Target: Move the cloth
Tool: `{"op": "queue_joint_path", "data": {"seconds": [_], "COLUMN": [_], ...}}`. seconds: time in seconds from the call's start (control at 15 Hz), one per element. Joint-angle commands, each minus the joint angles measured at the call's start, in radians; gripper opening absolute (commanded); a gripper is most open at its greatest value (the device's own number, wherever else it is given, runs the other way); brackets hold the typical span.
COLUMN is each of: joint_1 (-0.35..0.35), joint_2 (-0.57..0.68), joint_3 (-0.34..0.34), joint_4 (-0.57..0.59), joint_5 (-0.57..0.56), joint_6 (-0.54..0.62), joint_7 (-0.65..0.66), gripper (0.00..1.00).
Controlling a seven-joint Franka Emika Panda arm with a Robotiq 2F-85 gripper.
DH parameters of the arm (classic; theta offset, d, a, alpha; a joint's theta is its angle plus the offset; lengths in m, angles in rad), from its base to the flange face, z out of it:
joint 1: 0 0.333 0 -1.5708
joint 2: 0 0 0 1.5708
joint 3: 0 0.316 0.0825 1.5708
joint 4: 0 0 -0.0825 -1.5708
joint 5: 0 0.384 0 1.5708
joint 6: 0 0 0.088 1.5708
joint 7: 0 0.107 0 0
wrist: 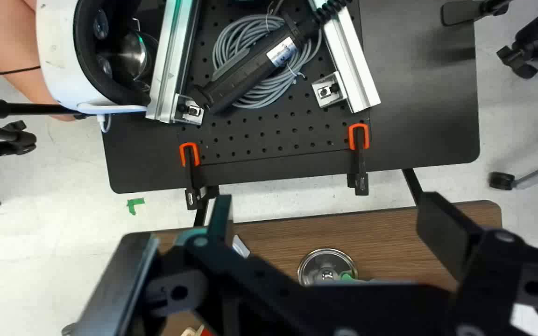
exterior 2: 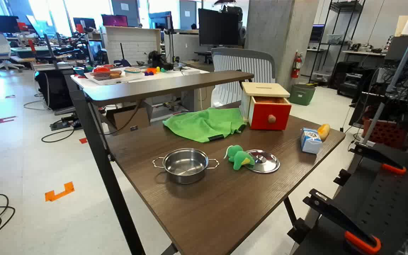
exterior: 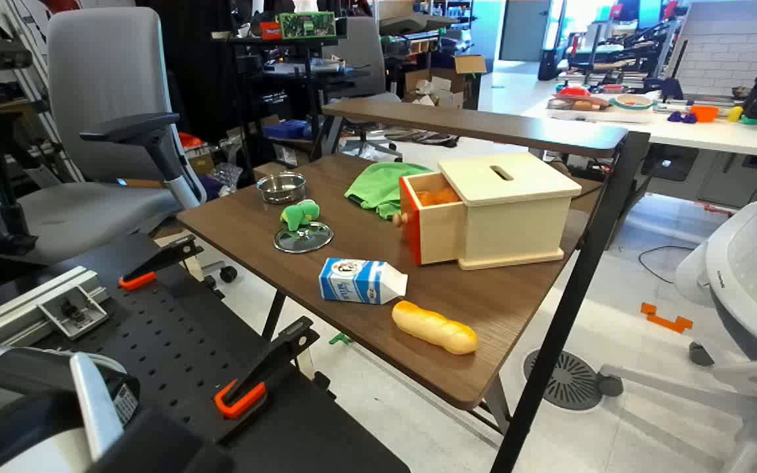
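A green cloth (exterior: pixel 382 186) lies crumpled on the brown table (exterior: pixel 365 243), beside the wooden box. In an exterior view the cloth (exterior 2: pixel 204 124) lies rumpled and partly folded, with two black patches at its near edge, and touches or nearly touches the box. My gripper (wrist: pixel 335 228) shows only in the wrist view. Its fingers are wide apart with nothing between them. It is high above the table and the black bench edge. The cloth is out of sight in the wrist view, where the gripper body covers much of the table.
A wooden box (exterior 2: pixel 266 88) has a red drawer (exterior 2: pixel 266 117) pulled partly out. A steel pot (exterior 2: pixel 185 166), a lid (exterior 2: pixel 263 161), a green plush toy (exterior 2: pixel 239 157), a milk carton (exterior: pixel 359 281) and a bread roll (exterior: pixel 434 327) lie on the table. A raised shelf (exterior: pixel 477 125) spans one edge.
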Motion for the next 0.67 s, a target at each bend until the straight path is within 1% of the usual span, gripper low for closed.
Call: {"op": "queue_joint_path", "data": {"seconds": [0.0, 0.13, 0.4, 0.6], "joint_1": [0.009, 0.006, -0.014, -0.031], "joint_2": [0.002, 0.008, 0.087, 0.19], "joint_3": [-0.008, -0.004, 0.007, 0.01], "joint_4": [0.002, 0.003, 0.013, 0.023], "joint_5": [-0.004, -0.002, 0.012, 0.031], "joint_6": [-0.001, 0.006, 0.098, 0.239], "joint_7": [0.004, 0.02, 0.111, 0.227], "gripper": [1.0, 1.0, 1.0, 1.0]}}
